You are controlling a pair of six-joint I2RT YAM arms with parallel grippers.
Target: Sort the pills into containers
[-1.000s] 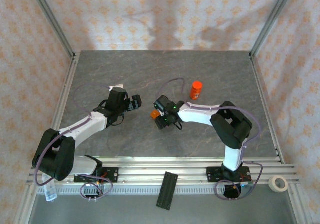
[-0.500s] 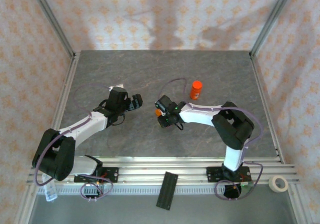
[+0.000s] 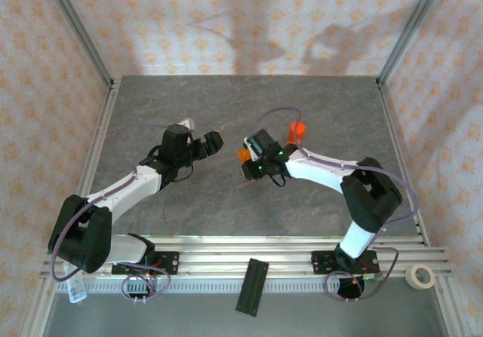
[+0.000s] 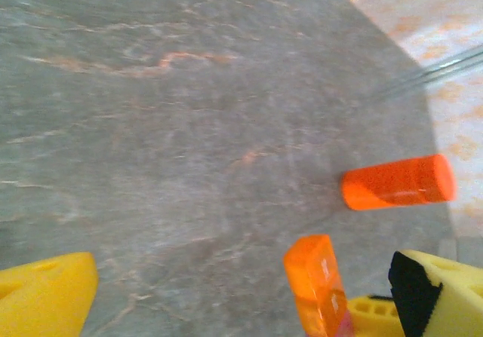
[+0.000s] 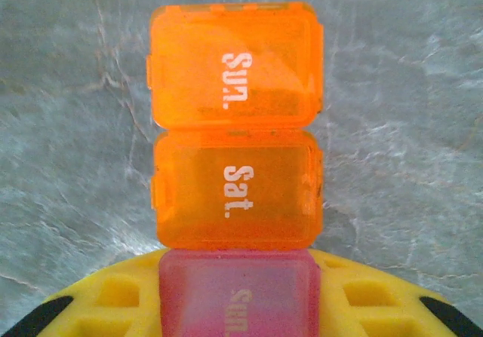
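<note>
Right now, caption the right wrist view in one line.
Right gripper clamps the pink end of a pill box, orange Sat. and Sun. cells jutting over the grey table.

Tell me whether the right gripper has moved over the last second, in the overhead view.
Yes. The right gripper, shut on the pill strip, has moved farther out from the robot, ending nearer the level of the standing orange bottle.
</note>
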